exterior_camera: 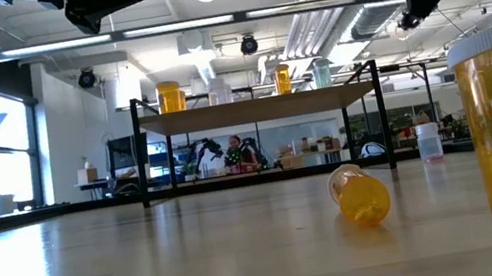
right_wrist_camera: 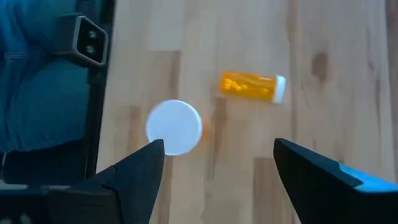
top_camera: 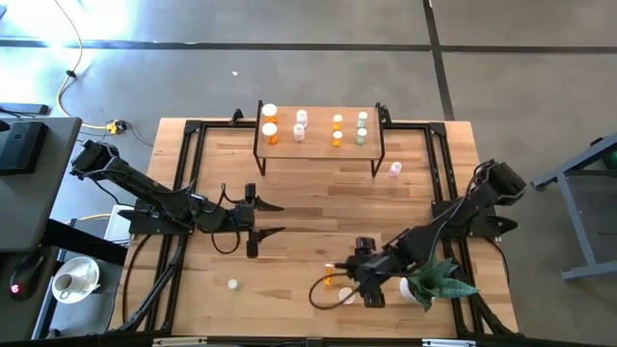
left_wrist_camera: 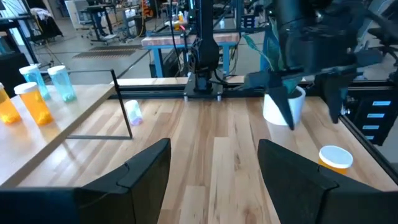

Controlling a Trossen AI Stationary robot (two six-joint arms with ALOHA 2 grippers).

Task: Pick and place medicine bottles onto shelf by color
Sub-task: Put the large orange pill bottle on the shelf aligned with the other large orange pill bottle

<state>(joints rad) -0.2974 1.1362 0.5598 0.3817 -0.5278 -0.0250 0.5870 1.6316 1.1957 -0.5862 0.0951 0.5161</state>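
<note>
The shelf [top_camera: 318,152] stands at the far middle of the table with several medicine bottles on it: orange [top_camera: 270,135], clear [top_camera: 300,131] and pale green [top_camera: 361,135]. A lilac bottle [top_camera: 394,170] stands on the table by the shelf's right legs. Near the front edge one orange bottle [right_wrist_camera: 252,86] lies on its side, and another with a white cap [right_wrist_camera: 174,126] stands upright. My right gripper [right_wrist_camera: 217,149] hovers open above these two, pointing steeply down and touching neither. My left gripper [top_camera: 275,218] is open and empty, level over the table's left middle.
A spiky green plant in a white pot [top_camera: 436,281] stands just right of my right gripper. One more small bottle [top_camera: 232,284] stands alone at the front left. A black frame [top_camera: 183,193] runs along the table's edges. Bare wood lies between the shelf and the grippers.
</note>
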